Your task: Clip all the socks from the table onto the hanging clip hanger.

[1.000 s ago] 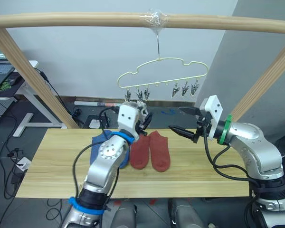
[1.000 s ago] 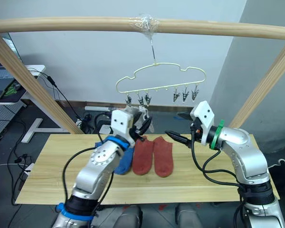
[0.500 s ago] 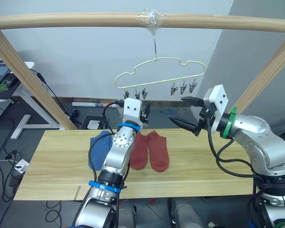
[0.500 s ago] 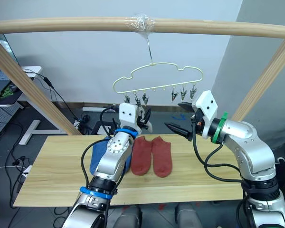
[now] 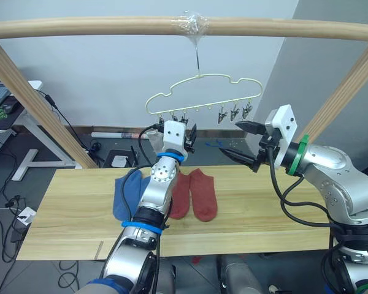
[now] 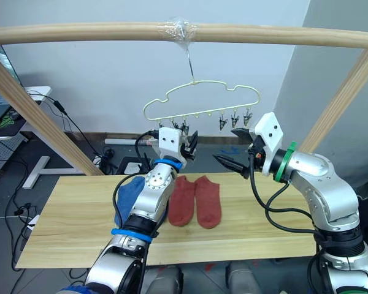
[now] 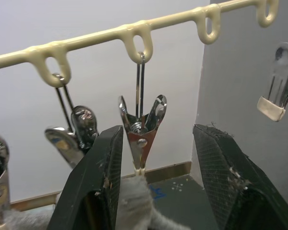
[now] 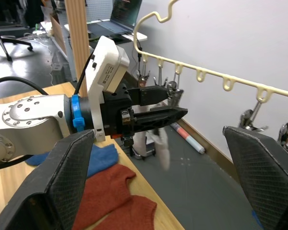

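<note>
Grey sock (image 7: 134, 203), soft fuzzy knit, hangs from a silver clip (image 7: 141, 129) on the pale yellow clip hanger (image 5: 202, 92), between the spread left gripper (image 7: 158, 158) fingers. Right gripper (image 5: 239, 144) is spread wide, empty, beside it.

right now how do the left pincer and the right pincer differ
The left pincer is raised right up at the clips of the hanger, its fingers either side of one clip with a grey sock hanging from it. The right pincer hangs off to the right of the hanger, wide open, around nothing. Both are open and above the table.
</note>
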Controlling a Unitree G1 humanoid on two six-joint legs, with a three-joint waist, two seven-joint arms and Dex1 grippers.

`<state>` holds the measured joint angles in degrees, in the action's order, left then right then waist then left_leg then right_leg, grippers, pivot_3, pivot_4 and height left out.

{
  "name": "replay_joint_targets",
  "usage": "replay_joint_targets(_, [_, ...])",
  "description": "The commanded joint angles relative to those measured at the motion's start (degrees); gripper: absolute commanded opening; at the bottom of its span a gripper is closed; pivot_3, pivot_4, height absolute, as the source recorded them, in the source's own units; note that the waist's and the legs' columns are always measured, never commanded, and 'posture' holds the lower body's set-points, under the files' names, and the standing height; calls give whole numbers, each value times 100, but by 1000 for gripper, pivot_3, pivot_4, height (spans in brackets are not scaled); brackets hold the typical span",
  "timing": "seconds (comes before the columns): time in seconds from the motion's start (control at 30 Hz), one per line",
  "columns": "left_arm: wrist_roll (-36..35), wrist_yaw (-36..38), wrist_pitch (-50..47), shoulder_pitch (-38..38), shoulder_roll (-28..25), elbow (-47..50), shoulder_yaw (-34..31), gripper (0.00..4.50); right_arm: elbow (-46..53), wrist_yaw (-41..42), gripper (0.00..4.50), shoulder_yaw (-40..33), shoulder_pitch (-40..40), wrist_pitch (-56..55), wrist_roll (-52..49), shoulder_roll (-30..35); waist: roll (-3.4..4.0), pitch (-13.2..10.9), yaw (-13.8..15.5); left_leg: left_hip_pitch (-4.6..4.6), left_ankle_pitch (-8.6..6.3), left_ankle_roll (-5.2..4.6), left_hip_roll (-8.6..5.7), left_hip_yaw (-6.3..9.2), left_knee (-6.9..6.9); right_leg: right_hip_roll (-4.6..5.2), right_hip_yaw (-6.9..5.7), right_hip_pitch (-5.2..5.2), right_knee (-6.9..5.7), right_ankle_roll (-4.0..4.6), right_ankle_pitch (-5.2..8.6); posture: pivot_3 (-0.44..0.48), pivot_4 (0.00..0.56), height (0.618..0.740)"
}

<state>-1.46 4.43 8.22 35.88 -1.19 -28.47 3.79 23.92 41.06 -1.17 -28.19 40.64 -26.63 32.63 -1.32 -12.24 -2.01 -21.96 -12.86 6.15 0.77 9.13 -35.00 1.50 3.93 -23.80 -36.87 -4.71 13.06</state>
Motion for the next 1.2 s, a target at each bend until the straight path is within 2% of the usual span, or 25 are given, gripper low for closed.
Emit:
replay_joint_targets(0.03, [66, -33, 200, 199, 24, -34, -74, 2344, 242, -42, 4500, -163, -103, -33, -137, 57, 0, 0, -3, 0, 0, 0, 0, 0, 0, 0, 0, -1, 0, 0, 0, -57, 167, 740])
replay_joint_targets(0.33, [171, -193, 451, 573, 21, -437, -194, 2344, 198, -110, 4500, -163, -118, -51, -159, 93, 0, 0, -13, 0, 0, 0, 0, 0, 0, -1, 0, -1, -1, 0, 0, -67, 166, 740])
replay_joint_targets(0.87, [268, -298, 625, 577, -3, -454, -223, 2344, 174, -134, 4500, -110, -131, -70, -216, 158, 0, 0, -42, 0, 0, 0, 0, 0, 0, -1, 0, -1, 0, 0, 0, -65, 166, 740])
replay_joint_targets(0.97, [272, -279, 622, 556, 6, -424, -221, 1819, 185, -133, 4500, -113, -120, -72, -221, 163, 0, 0, -42, 0, 0, 0, 0, 1, 0, -1, 0, -1, -1, 0, 0, -61, 169, 740])
replay_joint_targets(1.13, [262, -263, 581, 537, 14, -394, -230, 476, 188, -139, 4500, -118, -110, -74, -219, 167, 0, 0, -43, 0, 0, 0, 0, 1, 0, -1, 0, -1, -1, -1, 0, -63, 169, 740])
replay_joint_targets(1.2, [261, -251, 573, 528, 17, -380, -224, 201, 197, -143, 4500, -114, -106, -75, -218, 166, 0, 0, -43, 0, 0, 0, 0, 0, 0, -1, 0, -1, -1, -1, 0, -63, 169, 740])
